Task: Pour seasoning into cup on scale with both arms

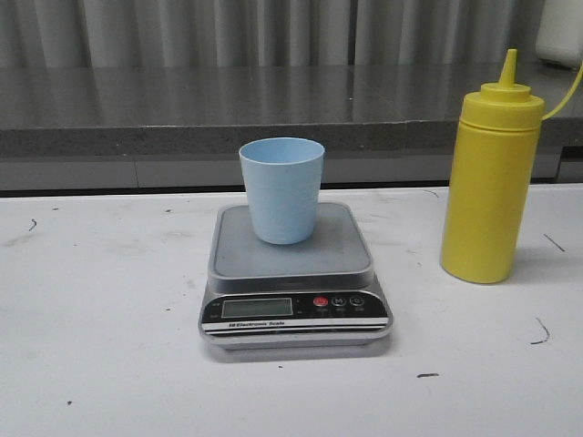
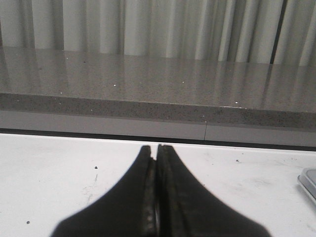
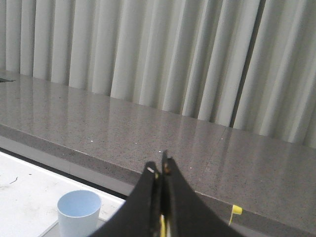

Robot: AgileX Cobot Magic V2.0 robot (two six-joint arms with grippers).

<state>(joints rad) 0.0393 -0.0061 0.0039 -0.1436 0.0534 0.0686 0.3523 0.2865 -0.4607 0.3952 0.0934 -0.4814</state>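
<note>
The light-blue cup [image 1: 281, 188] stands upright on the steel platform of the silver-grey scale [image 1: 293, 278] at the table's centre. The yellow seasoning bottle [image 1: 490, 187] stands upright on the table to the right of the scale, its cap on. Neither gripper shows in the front view. In the left wrist view my left gripper [image 2: 154, 148] is shut and empty above bare white table, with a corner of the scale [image 2: 309, 180] at the edge. In the right wrist view my right gripper [image 3: 159, 165] is shut and empty. The cup [image 3: 79, 213] shows beside it, and a sliver of the bottle [image 3: 163, 228] behind the fingers.
A grey stone ledge [image 1: 228, 118] runs along the back of the white table [image 1: 100, 319], with a pale curtain behind it. A thin yellow-green cable [image 1: 565, 96] hangs behind the bottle at the far right.
</note>
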